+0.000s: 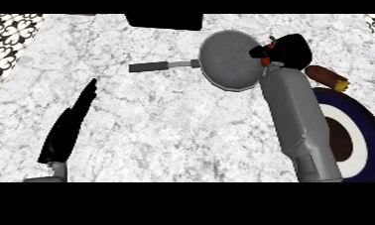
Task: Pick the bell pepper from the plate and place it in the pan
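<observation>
Two hands: right hand point(287, 50) fingers curled on red bell pepper point(269, 54) at round grey pan point(230, 60); left hand point(70, 125) straight.

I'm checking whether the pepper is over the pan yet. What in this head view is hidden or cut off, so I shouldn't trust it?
- Red bell pepper: mostly hidden by the right hand curled round it; only a red sliver shows.
- Grey round pan: right rim covered by that hand, so their relative height is unclear.
- Dark blue plate: cut by the right edge, partly behind the forearm.
- Brown object beside it: unidentifiable.
</observation>
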Controlling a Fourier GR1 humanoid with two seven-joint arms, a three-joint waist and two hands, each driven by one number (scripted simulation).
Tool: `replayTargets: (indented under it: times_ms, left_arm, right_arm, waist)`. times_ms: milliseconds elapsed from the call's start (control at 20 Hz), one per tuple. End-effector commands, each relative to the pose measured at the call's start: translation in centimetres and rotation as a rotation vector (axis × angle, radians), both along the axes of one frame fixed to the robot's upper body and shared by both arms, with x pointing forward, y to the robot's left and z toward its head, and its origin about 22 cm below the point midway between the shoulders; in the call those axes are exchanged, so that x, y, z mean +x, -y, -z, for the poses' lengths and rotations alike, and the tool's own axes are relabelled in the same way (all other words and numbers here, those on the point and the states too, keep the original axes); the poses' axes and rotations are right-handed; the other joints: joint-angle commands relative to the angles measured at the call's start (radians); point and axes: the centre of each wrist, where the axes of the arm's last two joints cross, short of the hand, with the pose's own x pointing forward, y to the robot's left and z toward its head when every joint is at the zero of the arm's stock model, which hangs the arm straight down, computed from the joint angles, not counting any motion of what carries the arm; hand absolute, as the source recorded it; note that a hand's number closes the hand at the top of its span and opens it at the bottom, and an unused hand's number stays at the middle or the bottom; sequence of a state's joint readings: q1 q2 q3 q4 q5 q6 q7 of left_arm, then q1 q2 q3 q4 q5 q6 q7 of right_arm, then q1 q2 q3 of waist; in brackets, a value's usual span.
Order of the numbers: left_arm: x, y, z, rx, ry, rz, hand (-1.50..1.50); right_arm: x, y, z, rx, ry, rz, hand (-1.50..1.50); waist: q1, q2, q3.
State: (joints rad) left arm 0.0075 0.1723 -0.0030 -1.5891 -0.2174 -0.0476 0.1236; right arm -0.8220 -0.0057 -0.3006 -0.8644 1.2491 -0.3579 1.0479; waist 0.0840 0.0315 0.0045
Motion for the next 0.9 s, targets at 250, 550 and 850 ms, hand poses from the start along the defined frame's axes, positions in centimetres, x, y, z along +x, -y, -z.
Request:
replayTargets:
  times_ms: [250, 550, 850]
  left_arm:
    - [1.0, 0.8, -0.3, 0.002, 0.011, 0.027, 0.00]
    - [-0.2, 0.1, 0.6, -0.001, -0.013, -0.005, 0.00]
    - [-0.3, -0.9, -0.2, 0.009, 0.003, -0.047, 0.00]
  right_arm:
    - [1.1, 0.5, 1.0, 0.280, 0.343, 0.215, -1.50]
    - [1.3, 1.7, 1.1, 0.130, 0.617, 0.288, -1.50]
    - [1.0, 2.0, 2.2, 0.122, 0.787, 0.501, -1.50]
  waist:
    - [0.020, 0.006, 0.000]
    - [-0.004, -0.001, -0.002]
    - [-0.027, -0.014, -0.004]
